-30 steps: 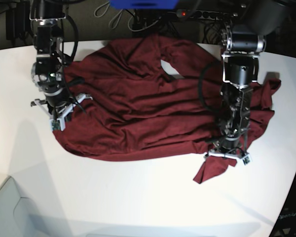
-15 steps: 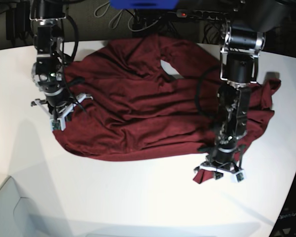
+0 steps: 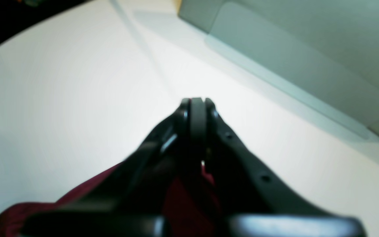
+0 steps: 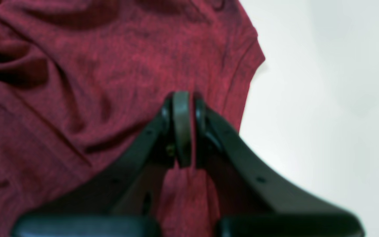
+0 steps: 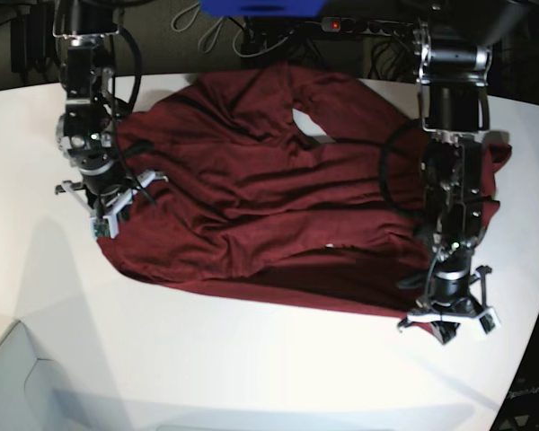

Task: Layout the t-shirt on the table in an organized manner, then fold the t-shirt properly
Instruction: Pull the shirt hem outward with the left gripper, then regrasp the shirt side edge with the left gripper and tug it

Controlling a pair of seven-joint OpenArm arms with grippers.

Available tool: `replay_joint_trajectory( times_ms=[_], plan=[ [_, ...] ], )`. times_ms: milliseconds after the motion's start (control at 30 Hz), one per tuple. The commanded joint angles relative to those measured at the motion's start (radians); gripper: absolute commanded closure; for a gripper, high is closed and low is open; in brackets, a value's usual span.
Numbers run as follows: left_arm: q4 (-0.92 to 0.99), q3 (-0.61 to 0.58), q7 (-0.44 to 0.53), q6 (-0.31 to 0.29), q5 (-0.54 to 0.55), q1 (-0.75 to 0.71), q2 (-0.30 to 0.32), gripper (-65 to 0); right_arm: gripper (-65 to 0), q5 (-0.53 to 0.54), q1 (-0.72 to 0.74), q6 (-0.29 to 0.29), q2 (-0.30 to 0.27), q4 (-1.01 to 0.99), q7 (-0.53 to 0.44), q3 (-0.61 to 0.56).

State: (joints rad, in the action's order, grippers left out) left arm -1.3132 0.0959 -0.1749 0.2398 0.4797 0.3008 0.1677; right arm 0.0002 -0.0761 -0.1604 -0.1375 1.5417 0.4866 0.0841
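The t-shirt [image 5: 278, 206] lies spread but rumpled over the far half of the table [image 5: 207, 359], filling the base view from about 10 o'clock across to 4 o'clock, with deep creases through its middle and a small gap of white showing near 12 o'clock. Its near hem runs in a slanting line from 8 o'clock toward 4 o'clock.

The right gripper [image 5: 103, 202] sits at 9 o'clock in the base view, on the shirt's edge. In the right wrist view the right gripper [image 4: 182, 98] has its jaws pressed together over maroon cloth, clenched on a pinch of the t-shirt [image 4: 77, 82], with bare table [image 4: 324, 131] off at 3 o'clock.

The left gripper [image 5: 445, 323] hangs at 4 o'clock in the base view, at the shirt's near corner, and cloth stretches taut up to it. The left wrist view shows the left gripper [image 3: 196, 105] clamped tight, with t-shirt [image 3: 183, 204] fabric caught between its fingers below the tips, and the white table [image 3: 77, 98] beyond.
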Motion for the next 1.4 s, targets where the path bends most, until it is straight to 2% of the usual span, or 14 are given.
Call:
replay_joint_trajectory(
  times_ms=[0, 267, 700, 900, 1133, 1233, 1367],
  plan=[
    [-0.036, 0.001, 0.022, 0.002, 0.001, 0.011, 0.022, -0.1, -0.7, 0.001, 0.012, 0.005, -0.007, 0.018, -0.022, 0.003],
    [-0.139, 0.001, 0.022, 0.002, 0.001, -0.056, 0.069, -0.1, -0.7, 0.001, 0.009, 0.005, -0.007, 0.018, -0.022, 0.003],
    [0.021, -0.008, 0.028, 0.002, 0.000, -0.053, 0.063, -0.1, -0.7, 0.001, 0.006, 0.005, -0.007, 0.018, -0.022, 0.003],
    [0.065, -0.009, 0.022, 0.002, 0.000, 0.044, 0.062, -0.2, -0.7, 0.001, 0.006, 0.005, -0.007, 0.018, -0.022, 0.003],
    [0.377, -0.141, 0.030, -0.001, 0.001, 0.235, 0.059, -0.4, -0.7, 0.001, 0.006, 0.005, -0.007, 0.018, -0.022, 0.003],
    [0.542, -0.189, 0.033, -0.007, 0.003, 0.328, 0.025, -0.5, -0.7, 0.001, 0.006, 0.005, -0.007, 0.018, -0.022, 0.004],
    [0.783, -0.192, 0.038, -0.009, 0.003, 0.469, -0.015, -0.5, -0.7, 0.001, 0.006, 0.005, -0.007, 0.018, -0.022, 0.004]
  ],
)
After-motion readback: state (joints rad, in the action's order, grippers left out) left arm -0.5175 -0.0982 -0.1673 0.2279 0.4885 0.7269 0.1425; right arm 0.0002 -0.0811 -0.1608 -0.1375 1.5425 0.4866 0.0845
